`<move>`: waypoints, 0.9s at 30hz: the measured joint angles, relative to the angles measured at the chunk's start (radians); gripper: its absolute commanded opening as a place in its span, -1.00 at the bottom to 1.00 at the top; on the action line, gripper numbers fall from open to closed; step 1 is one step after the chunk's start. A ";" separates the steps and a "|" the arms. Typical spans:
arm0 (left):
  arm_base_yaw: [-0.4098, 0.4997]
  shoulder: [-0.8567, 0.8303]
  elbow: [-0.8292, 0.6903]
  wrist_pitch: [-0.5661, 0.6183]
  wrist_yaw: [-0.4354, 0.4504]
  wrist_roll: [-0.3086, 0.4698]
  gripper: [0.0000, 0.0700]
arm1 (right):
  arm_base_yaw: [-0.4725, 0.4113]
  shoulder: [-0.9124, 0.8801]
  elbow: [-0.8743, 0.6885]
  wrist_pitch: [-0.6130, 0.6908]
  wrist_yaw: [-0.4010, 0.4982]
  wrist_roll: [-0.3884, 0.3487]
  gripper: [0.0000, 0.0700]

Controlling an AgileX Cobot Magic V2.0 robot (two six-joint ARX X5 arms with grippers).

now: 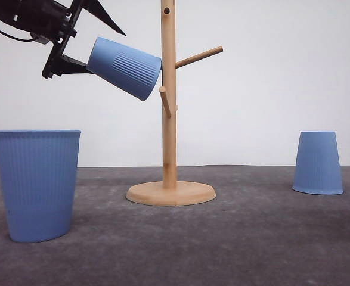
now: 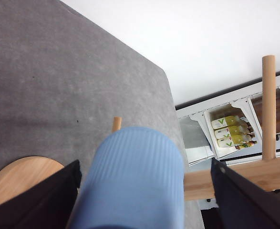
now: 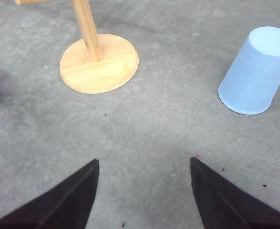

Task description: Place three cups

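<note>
Step in hand: left gripper open around a tilted cup hung on the stand. Right gripper open, empty. Next: likely back the left gripper away from the hung cup.

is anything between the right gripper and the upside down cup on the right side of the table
Nothing visible does. In the right wrist view the open right gripper hangs above bare grey table, and the upside-down cup stands apart with only tabletop between them. The wooden peg stand sits off to the other side, out of that path.
</note>
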 measured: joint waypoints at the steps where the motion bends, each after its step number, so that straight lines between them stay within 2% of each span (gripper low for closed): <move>1: 0.000 0.000 0.000 0.000 0.000 0.000 0.51 | 0.000 0.000 0.000 0.000 0.000 0.000 0.10; 13: 0.038 0.000 0.000 -0.011 0.004 0.027 0.51 | 0.000 0.000 0.000 0.000 0.000 0.000 0.10; 22: 0.096 -0.031 0.000 -0.097 -0.005 0.126 0.45 | 0.000 0.000 0.000 0.000 0.000 0.000 0.10; 24: 0.112 -0.063 0.000 -0.119 -0.020 0.156 0.39 | 0.000 0.000 0.000 0.000 0.000 0.000 0.10; 27: 0.130 -0.125 0.000 -0.181 -0.071 0.220 0.06 | 0.000 0.000 0.000 0.000 0.000 0.000 0.10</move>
